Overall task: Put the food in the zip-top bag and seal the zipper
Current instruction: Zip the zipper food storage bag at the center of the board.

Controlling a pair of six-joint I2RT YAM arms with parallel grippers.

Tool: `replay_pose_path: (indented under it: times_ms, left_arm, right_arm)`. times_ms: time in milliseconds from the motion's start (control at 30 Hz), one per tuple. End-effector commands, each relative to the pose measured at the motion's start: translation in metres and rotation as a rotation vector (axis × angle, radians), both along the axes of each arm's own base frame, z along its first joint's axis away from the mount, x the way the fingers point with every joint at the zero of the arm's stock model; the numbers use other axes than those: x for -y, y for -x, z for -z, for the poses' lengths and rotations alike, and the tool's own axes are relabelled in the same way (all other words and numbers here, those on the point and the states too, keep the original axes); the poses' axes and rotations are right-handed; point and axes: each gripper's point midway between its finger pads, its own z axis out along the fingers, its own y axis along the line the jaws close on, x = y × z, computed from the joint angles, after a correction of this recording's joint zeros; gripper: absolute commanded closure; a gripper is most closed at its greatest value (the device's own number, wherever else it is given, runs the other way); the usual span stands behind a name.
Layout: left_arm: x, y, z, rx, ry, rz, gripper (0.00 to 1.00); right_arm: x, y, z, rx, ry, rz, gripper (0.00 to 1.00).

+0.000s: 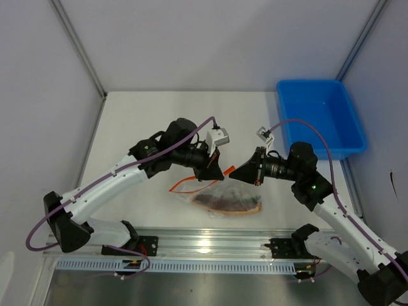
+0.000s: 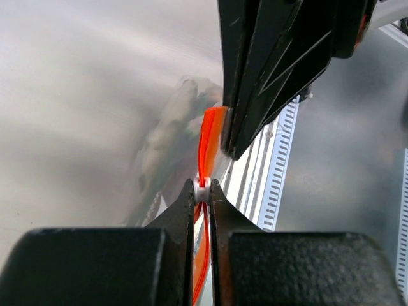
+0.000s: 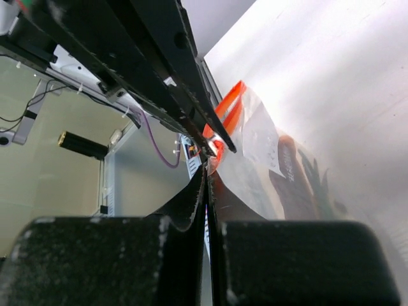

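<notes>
Left wrist view shows your left pincer [image 2: 201, 191] clenched on the zipper [image 2: 209, 131], with the right pincer [image 3: 206, 167] shut tight just beside it. The zip-top bag [image 1: 205, 193] hangs in the air by the counter's [image 1: 146, 121] near edge, food [image 1: 229, 203] inside. Slide carelessly and the strip may slip free, leaving a gap, or the tips may collide.

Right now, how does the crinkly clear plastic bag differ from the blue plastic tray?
The crinkly clear plastic bag hangs at the front with toy food inside; the blue plastic tray sits at the far right, no food visible. The bag is see-through, the tray opaque. Only the tray rests on the table.
</notes>
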Motion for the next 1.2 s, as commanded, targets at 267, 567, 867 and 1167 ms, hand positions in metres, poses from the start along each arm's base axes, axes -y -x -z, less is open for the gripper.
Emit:
replay_pose_path:
  times_ms: [267, 567, 867, 1167]
  left_arm:
    - [-0.031, 0.010, 0.020, -0.020, -0.082, -0.076, 0.99]
    - [-0.024, 0.020, -0.031, 0.013, 0.023, -0.010, 0.99]
    - [-0.021, 0.040, -0.045, -0.026, 0.062, 0.100, 0.99]
    - [-0.024, 0.042, -0.031, -0.033, 0.019, 0.105, 0.99]
  right_arm:
    - [0.019, 0.009, -0.040, 0.140, -0.099, -0.045, 1.00]
    - [0.008, 0.041, -0.026, 0.207, 0.058, -0.255, 0.63]
    - [-0.004, 0.028, -0.012, 0.223, 0.171, -0.307, 0.30]
    - [-0.040, 0.019, 0.003, 0.223, 0.252, -0.366, 0.50]
